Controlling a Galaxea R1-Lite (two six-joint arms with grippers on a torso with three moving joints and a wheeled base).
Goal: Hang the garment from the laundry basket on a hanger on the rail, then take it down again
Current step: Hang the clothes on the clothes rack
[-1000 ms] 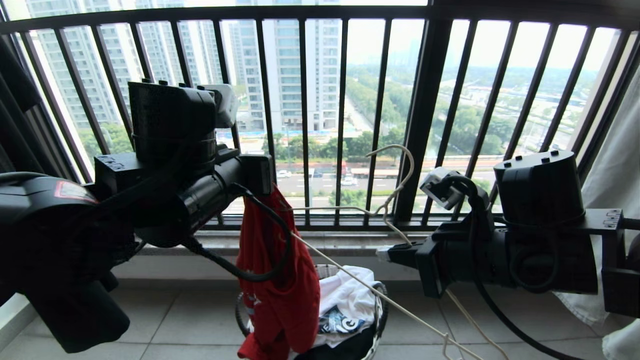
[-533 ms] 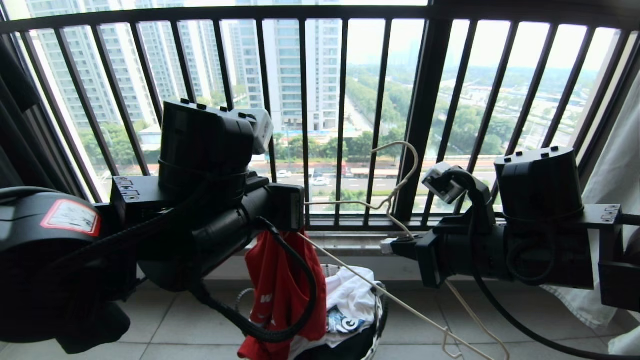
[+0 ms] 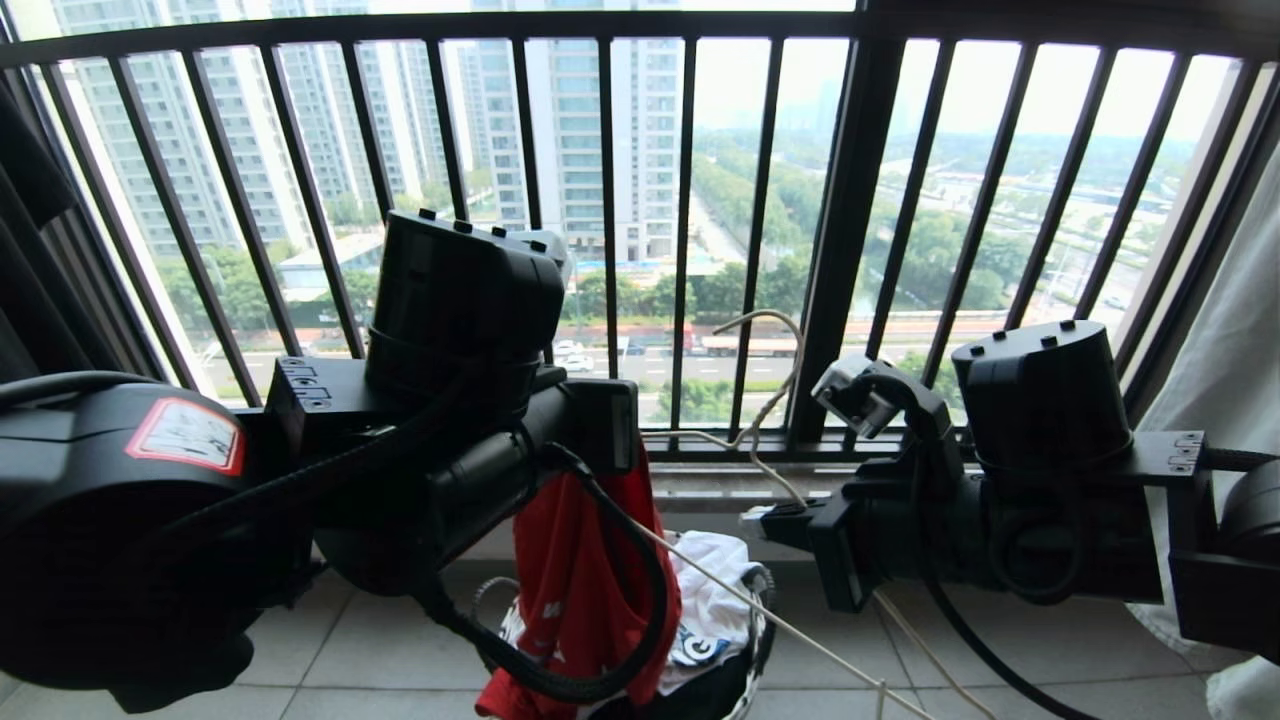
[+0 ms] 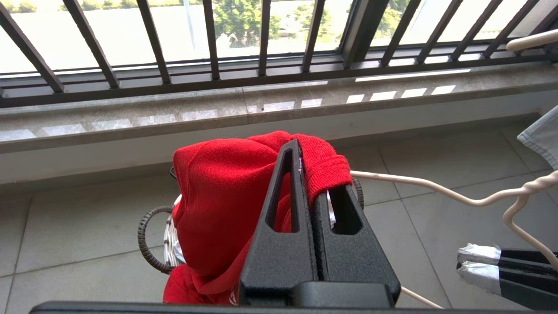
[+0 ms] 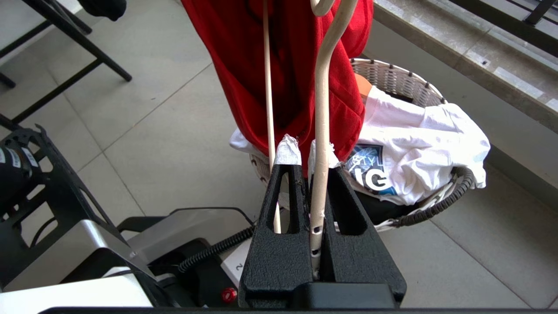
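Note:
The red garment [image 4: 218, 205] hangs bunched from my left gripper [image 4: 311, 174], which is shut on its ribbed collar edge above the laundry basket [image 3: 755, 640]. In the head view the garment [image 3: 590, 590] drops below the left wrist into the basket. My right gripper [image 5: 304, 150], to the right of it, is shut on the cream wire hanger [image 5: 322, 109], gripping one wire near the hook's base. The hanger's hook [image 3: 770, 380] rises before the window bars. One hanger arm [image 4: 436, 187] runs up to the red cloth's edge by the left fingers. The rail is out of view.
A white printed T-shirt [image 5: 427, 135] lies over dark clothes in the basket [image 5: 436, 205]. The black window railing [image 3: 850, 250] and stone sill [image 4: 261, 109] stand close behind. Pale cloth [image 3: 1220, 400] hangs at the right. Black furniture legs [image 5: 65, 56] stand on the tiled floor.
My left arm has swung right, carrying the red garment towards the hanger. My right arm has sunk a little and shifted left, bringing the hanger's hook lower.

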